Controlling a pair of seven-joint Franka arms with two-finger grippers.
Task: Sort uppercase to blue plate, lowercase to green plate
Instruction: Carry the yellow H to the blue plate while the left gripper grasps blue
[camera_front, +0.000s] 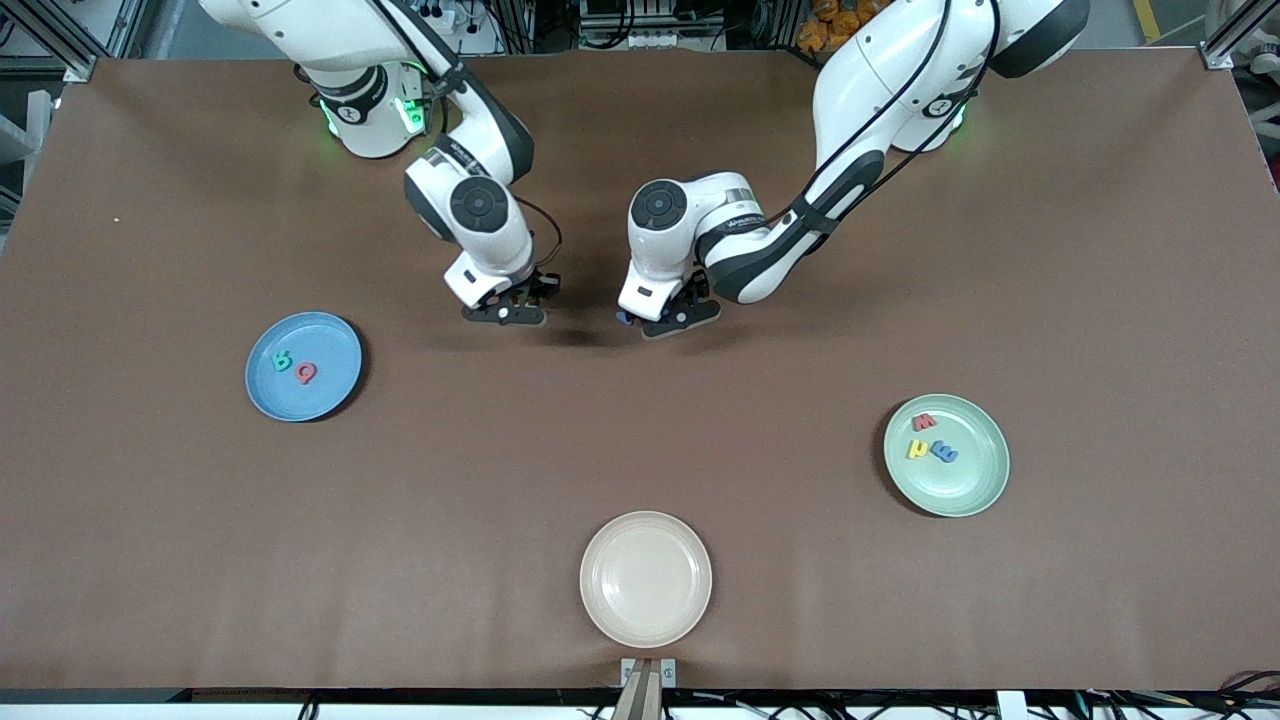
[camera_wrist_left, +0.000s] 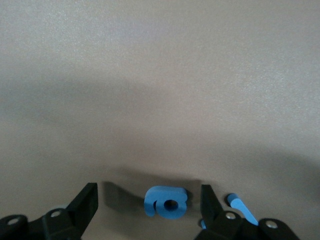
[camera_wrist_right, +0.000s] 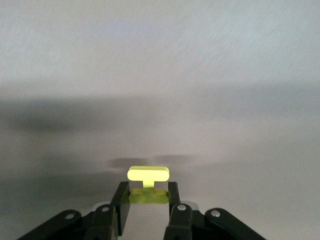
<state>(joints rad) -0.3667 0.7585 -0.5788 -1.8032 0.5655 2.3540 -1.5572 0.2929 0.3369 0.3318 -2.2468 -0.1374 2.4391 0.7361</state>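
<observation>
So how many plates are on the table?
3. The blue plate lies toward the right arm's end, the green plate toward the left arm's end, and the cream plate sits between them, nearest the front camera. None looks hidden.

- The right arm reaches from its base toward the middle of the table, wrist bent down, right gripper (camera_front: 508, 312) low over the tabletop.
- Its fingers (camera_wrist_right: 122, 200) are closed on a yellow letter H (camera_wrist_right: 148, 182).
- The left arm bends in from its base, forearm angled, left gripper (camera_front: 668, 322) low over the table.
- Its fingers (camera_wrist_left: 85, 202) stand wide apart, empty.
</observation>
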